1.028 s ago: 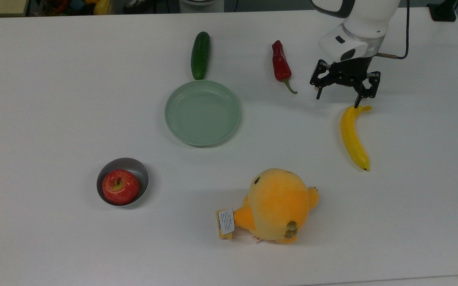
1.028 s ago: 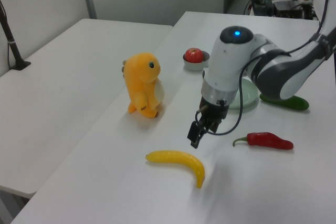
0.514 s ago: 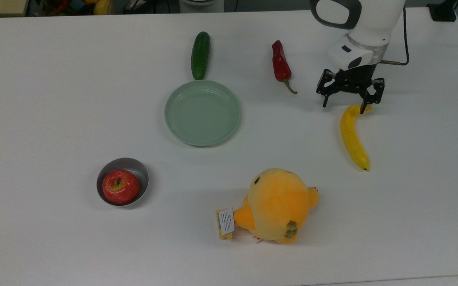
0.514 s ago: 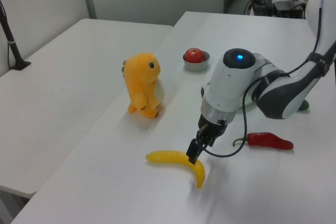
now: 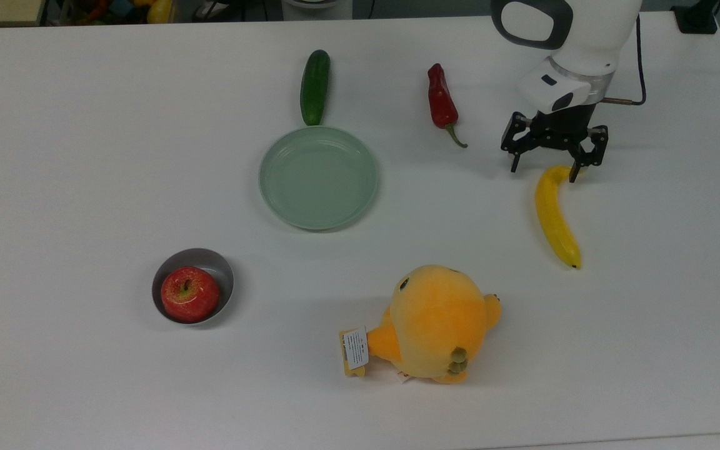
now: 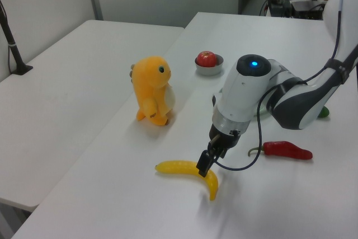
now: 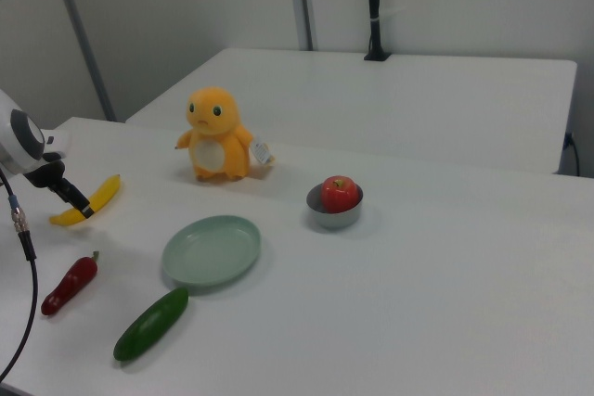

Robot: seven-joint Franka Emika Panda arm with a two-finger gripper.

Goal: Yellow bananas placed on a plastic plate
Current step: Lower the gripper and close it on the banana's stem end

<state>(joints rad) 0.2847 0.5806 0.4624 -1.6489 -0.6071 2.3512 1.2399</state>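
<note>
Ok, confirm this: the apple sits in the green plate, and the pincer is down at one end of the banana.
Not quite. The top view shows the apple in the grey bowl; the green plate has nothing on it. The rest holds: the pincer is down at one end of the banana.

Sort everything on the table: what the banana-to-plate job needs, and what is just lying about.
Needed:
banana
mint-green plate
end effector, open over the banana's stem end

Lying about:
cucumber
red chili pepper
apple in the grey bowl
yellow-orange plush toy
</note>
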